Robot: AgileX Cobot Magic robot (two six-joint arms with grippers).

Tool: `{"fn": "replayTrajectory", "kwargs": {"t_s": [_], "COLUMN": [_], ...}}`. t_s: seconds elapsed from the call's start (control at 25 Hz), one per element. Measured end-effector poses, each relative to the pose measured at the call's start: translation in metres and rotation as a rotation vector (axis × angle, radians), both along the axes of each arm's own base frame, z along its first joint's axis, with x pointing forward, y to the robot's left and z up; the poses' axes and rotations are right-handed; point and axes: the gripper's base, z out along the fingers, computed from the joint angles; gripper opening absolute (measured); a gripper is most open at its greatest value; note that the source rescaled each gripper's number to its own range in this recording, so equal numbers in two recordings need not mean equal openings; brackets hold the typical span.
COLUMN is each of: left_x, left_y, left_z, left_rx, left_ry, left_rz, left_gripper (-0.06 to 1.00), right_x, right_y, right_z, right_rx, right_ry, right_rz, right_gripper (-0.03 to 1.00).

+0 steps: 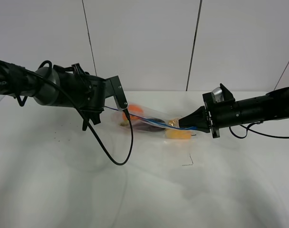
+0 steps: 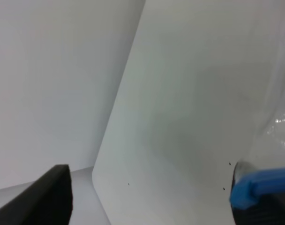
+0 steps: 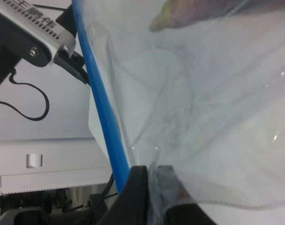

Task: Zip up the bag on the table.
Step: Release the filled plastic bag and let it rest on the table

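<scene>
**Item: the bag** (image 1: 149, 121). Clear plastic zip pouch, stretched between the two claws near the far middle of the table (image 1: 135, 190). Whether its underside rests on the tabletop cannot be told. An orange item (image 1: 133, 117), a dark eggplant (image 1: 147, 126) and a yellow fruit (image 1: 178, 135) are seen through the film. The blue zipper strip (image 3: 102, 108) is drawn out in a nearly straight line from one claw to the other.

**Item: right gripper** (image 1: 189, 124). Clenched on the bag's end, with only the film pinched between the fingers. That end is anchored and the strip is tensioned by this grip.

**Item: left gripper** (image 1: 122, 105). Released. In its wrist view the two fingers are seen standing wide apart. The blue strip's end lies against one finger and is not pinched. The claw is placed at the bag's opposite end.

**Step in hand (judged).** The closing pass along the strip is taken to be at its far end or between passes. Whether the seal is pressed shut along its full length cannot be told from these views.

**Next move (judged).** The right-hand hold should be maintained so that the strip is held taut. If any stretch is unsealed, the left claw would have to be closed squarely over the strip and drawn along it. Otherwise the bag may be lowered and let go.
</scene>
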Motion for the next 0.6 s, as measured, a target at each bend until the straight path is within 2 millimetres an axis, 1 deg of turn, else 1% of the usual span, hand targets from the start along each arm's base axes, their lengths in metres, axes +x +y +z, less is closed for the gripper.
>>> {"fn": "replayTrajectory", "kwargs": {"t_s": [0.12, 0.24, 0.32, 0.48, 0.6], "left_x": [-0.0002, -0.001, -0.0015, -0.0029, -0.004], "left_y": [-0.0005, -0.0042, -0.0068, -0.0081, -0.006], "left_z": [-0.0005, -0.0024, -0.0029, 0.0011, 0.0067], "left_rx": [-0.009, -0.055, -0.087, -0.126, -0.145], "left_ry": [0.004, 0.024, 0.034, 0.037, 0.023], "left_rz": [-0.001, -0.019, -0.034, -0.035, -0.006], "left_gripper": [0.77, 0.91, 0.96, 0.99, 0.99], "right_x": [0.0001, 0.0002, 0.0002, 0.0002, 0.0002], "right_y": [0.0, 0.0, 0.0, 0.0, 0.0], "right_z": [0.0, 0.0001, 0.0002, 0.0002, 0.0002], "right_rx": [0.0, 0.001, 0.001, 0.001, 0.001], "right_ry": [-0.003, -0.004, -0.004, -0.004, -0.008], "right_rz": [0.001, -0.001, -0.001, -0.001, 0.001], "right_gripper": [0.0, 0.0, 0.0, 0.0, 0.0]}}
